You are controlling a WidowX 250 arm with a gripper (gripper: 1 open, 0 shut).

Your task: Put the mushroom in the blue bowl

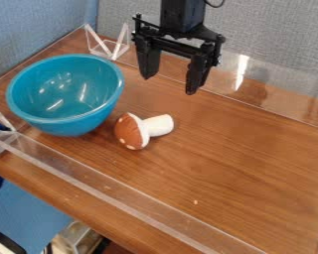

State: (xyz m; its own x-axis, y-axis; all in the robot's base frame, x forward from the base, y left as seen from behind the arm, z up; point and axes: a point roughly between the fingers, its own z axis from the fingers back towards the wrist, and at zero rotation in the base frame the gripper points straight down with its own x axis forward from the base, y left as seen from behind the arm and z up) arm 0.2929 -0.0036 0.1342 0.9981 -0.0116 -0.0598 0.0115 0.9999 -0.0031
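Note:
The mushroom [142,129] lies on its side on the wooden table, orange-brown cap toward the bowl and white stem pointing right. The blue bowl [65,92], large and glossy turquoise, stands at the left, just left of the mushroom, with nothing in it. My gripper [171,71] hangs above and slightly behind the mushroom, pointing down. Its two black fingers [147,62] are spread wide and hold nothing.
Low clear acrylic walls [108,189] run along the table's front, back and left edges. The wooden tabletop [241,149] stretches to the right of the mushroom. A blue backdrop stands behind the table.

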